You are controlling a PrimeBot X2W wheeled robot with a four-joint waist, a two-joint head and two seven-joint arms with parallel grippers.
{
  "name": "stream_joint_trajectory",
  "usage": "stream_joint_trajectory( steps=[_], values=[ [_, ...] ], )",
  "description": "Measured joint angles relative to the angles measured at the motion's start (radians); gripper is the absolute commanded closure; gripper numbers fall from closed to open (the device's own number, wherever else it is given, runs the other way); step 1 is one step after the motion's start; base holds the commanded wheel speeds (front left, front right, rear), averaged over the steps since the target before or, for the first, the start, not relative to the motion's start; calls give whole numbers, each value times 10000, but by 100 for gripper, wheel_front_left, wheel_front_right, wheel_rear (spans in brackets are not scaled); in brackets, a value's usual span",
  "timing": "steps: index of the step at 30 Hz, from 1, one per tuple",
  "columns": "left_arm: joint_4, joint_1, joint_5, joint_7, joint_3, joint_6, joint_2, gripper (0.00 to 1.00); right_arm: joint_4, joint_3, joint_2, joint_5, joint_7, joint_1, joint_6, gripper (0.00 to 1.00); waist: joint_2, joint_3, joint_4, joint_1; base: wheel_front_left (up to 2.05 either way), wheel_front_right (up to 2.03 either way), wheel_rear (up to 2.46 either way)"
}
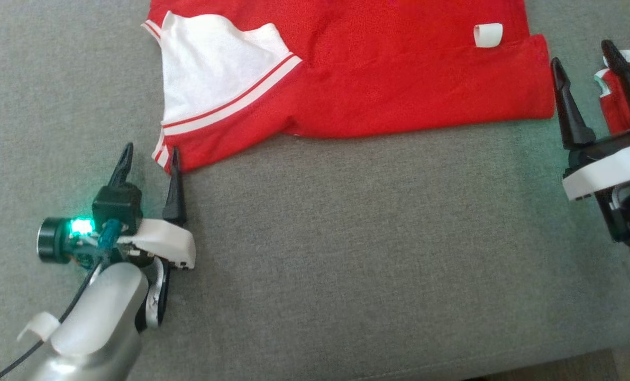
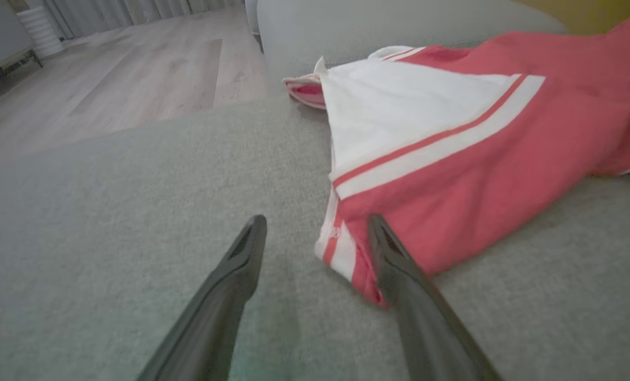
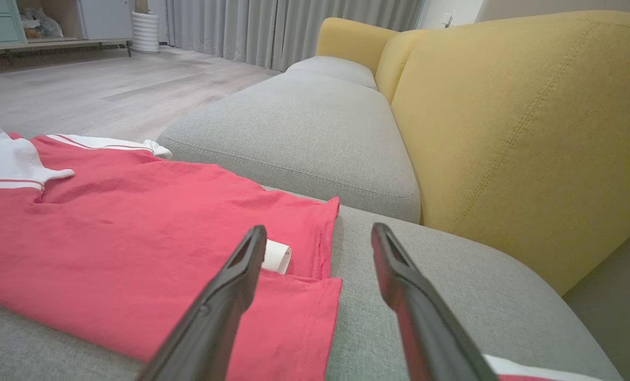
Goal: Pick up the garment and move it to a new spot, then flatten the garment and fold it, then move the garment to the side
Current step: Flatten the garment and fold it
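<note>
Your left end effector [image 1: 152, 149] stood open and empty, straddling the sleeve cuff [image 1: 160, 153] at seven o'clock of the garment [image 1: 399, 69]. Your right end effector [image 1: 582, 52], also open and empty, waited beside the hem [image 1: 543, 74] at three o'clock. The garment lay on the sofa [image 1: 346, 238]; flattening likely needed low pinches, then an even outward pull.

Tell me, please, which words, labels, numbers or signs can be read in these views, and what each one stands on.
No text can be read.
The white tag on the red garment looks blank in the head view and the right wrist view; any print on it is too small to tell.
</note>
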State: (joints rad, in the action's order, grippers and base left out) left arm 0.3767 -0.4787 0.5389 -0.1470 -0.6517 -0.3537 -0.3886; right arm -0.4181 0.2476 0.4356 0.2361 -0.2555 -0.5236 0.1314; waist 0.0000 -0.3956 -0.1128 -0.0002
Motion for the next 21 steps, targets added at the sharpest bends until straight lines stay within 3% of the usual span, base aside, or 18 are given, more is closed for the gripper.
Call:
stream_joint_trajectory(
  steps=[4,5,6,7,10,21],
  values=[
    [130,74,405,313,31,163,201,0,-21,-73,-88,0,0,61,0,0,0,26,-72,0,0,0,0],
    [94,102,575,313,46,301,291,22,-25,-123,-104,0,0,63,0,0,0,30,-73,0,0,0,0],
    [46,149,738,314,56,431,374,69,-35,-176,-111,0,0,65,0,0,0,34,-66,1,0,0,0],
    [12,197,834,322,46,520,439,100,-59,-226,-123,0,0,67,0,0,0,42,-55,2,0,0,0],
    [-128,318,951,318,17,731,548,100,-322,-313,-219,63,0,154,0,0,0,70,8,2,0,0,0],
    [-625,523,654,-144,-33,629,228,100,-3028,-614,-763,986,2,57,0,0,0,200,405,2,0,0,0]
  ],
)
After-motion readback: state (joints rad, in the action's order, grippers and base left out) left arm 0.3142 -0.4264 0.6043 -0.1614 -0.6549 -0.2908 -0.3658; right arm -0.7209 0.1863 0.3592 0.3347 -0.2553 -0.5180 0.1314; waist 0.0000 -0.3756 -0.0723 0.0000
